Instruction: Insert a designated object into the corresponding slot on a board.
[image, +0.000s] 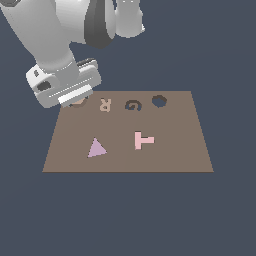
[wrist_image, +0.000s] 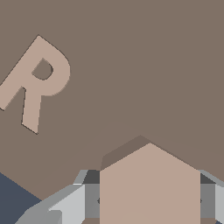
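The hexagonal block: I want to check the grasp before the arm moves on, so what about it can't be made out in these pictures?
- Exterior view: the gripper covers nearly all of the hexagonal block; only a sliver shows on the board.
- Wrist view: the picture's edge cuts off the block's near half.
- Wrist view: the fingers flank it, but actual contact isn't visible.

Exterior: high, oblique over whole board (image: 165, 160); wrist: close, down; shared: R (image: 104, 105)

Hidden and cropped items
Hexagonal block (wrist_image: 149, 183): lower part cut by the wrist view's edge, mostly hidden behind the gripper (image: 75, 95) in the exterior view. Fingers (wrist_image: 70, 205): cropped, tips unseen. Arm: upper links cut off.
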